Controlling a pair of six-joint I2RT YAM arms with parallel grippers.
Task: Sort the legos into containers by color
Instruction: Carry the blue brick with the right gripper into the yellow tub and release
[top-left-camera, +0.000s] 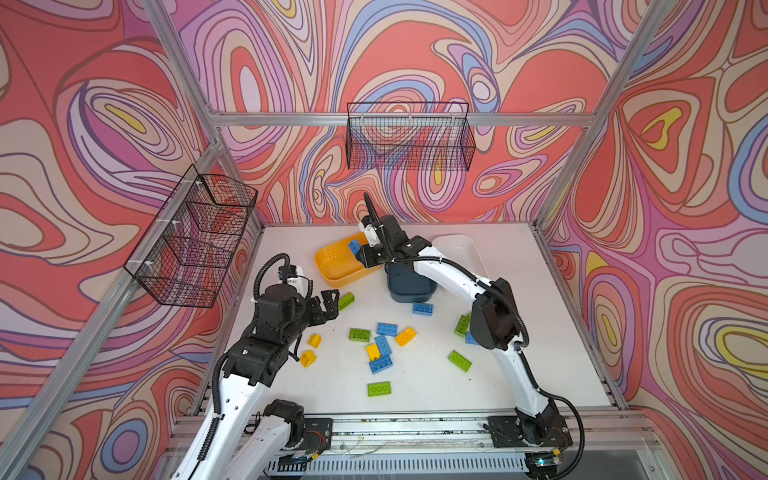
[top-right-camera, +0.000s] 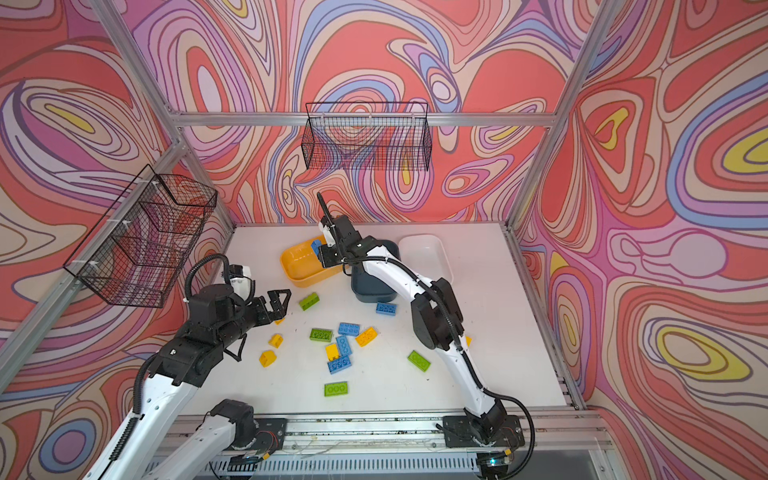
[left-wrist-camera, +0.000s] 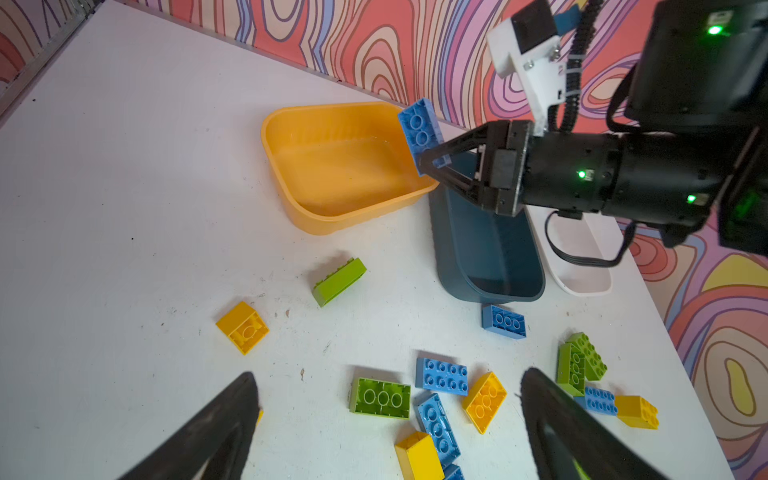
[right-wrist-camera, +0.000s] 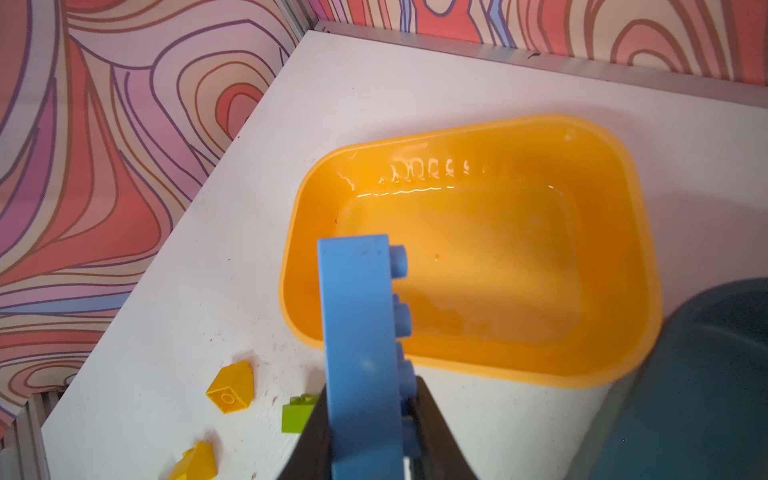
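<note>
**Desk:** What do the legos look like from your seat?

**Me:** They're chunky studded bricks in blue, lime green and yellow. Nearest me, low centre in both top views, a lime green brick lies flat and alone on the white table. Just above it is the main scatter, with several pieces touching. Two short yellow bricks lie to its left beside my left arm. At centre right, green and blue bricks are half hidden behind my right arm.

**Desk:** And your left fingers?

**Me:** My left gripper hangs over the table at centre left. Its fingers are spread wide with nothing between them. A lime green brick on its side lies just right of them, not touching.

**Desk:** The right one?

**Me:** My right gripper is at upper centre, across the middle. Its fingers are clamped on one end of a blue brick. In the right wrist view that brick stands on end with its studs facing sideways. It is in the air over the yellow tub.

**Desk:** Where are the tubs?

**Me:** The dark teal tub is the nearest of the three, at upper centre. The yellow tub is just beside it on the left, and I cannot tell whether they touch. The white tub sits at the upper right of the table, partly behind my right arm.
</note>
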